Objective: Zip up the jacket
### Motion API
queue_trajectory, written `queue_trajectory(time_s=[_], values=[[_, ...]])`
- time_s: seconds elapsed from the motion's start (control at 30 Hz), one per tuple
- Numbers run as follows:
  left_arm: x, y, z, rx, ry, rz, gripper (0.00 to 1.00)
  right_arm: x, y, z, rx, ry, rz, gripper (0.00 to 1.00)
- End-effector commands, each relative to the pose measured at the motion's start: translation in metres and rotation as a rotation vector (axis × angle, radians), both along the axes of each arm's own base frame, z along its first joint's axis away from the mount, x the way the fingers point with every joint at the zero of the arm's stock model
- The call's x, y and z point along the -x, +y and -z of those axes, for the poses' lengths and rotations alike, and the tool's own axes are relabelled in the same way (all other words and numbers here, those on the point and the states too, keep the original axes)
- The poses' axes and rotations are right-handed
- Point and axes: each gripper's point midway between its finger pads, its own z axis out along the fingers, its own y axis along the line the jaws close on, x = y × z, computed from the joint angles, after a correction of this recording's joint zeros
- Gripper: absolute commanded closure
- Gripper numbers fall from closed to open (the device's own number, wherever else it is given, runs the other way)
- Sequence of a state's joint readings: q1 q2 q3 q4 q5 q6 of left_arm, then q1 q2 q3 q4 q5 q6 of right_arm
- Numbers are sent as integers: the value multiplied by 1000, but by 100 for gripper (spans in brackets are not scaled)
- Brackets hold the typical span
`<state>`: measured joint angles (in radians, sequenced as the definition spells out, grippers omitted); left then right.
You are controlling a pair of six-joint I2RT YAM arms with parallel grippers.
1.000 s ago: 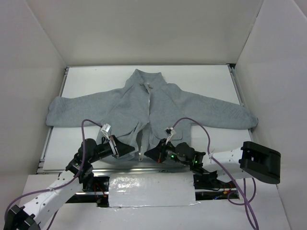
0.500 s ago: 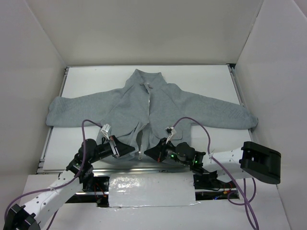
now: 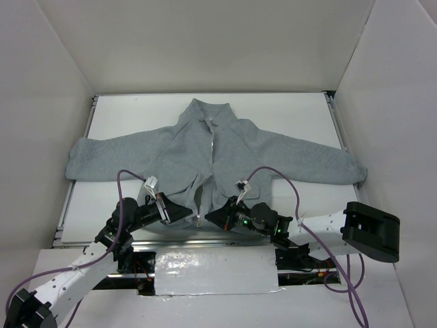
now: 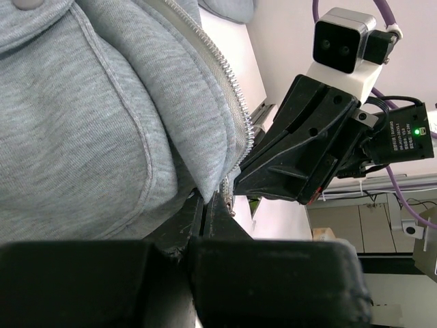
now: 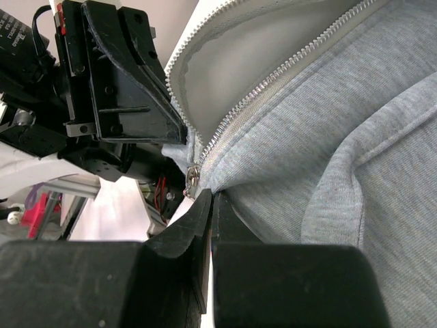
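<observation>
The light-grey fleece jacket (image 3: 212, 154) lies flat, front up, collar away from me, sleeves spread. Its pale centre zipper (image 3: 208, 160) is open along the lower part. My left gripper (image 3: 188, 215) is shut on the jacket's hem just left of the zipper's bottom end; in the left wrist view the jacket (image 4: 82, 116) runs into the closed left gripper (image 4: 207, 199). My right gripper (image 3: 210, 219) is shut on the hem just right of it; in the right wrist view the jacket (image 5: 341, 137) enters the right gripper (image 5: 210, 196), with the metal pull (image 5: 191, 181) beside the tips.
The white table (image 3: 287, 113) has a raised rail on the left (image 3: 72, 198) and white walls around it. The two grippers sit close together at the near edge, facing each other. A foil-covered strip (image 3: 215, 273) lies between the arm bases.
Almost nothing differs. Both grippers stay shut on the jacket's bottom hem beside the zipper end, with only a tiny shift of the right arm.
</observation>
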<state>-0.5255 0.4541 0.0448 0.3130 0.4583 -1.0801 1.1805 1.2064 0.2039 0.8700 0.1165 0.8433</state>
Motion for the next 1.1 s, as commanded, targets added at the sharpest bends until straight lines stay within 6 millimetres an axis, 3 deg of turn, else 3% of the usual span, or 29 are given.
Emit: queue_trajectory(time_s=[0.0,0.6,0.8,1.07], values=[[3,-4,-15,44,-53,29,100,-5,12,-47,-131,-64,5,100],[10,-6,-14,74,-45,61,100,-26,10,-53,-115,-97,84,100],[1,0,-19,21,-70,3,100,-15,12,-52,-114,-103,23,100],[-10,3,-35,5,-99,-46,100,3,13,-30,-75,-72,-72,100]])
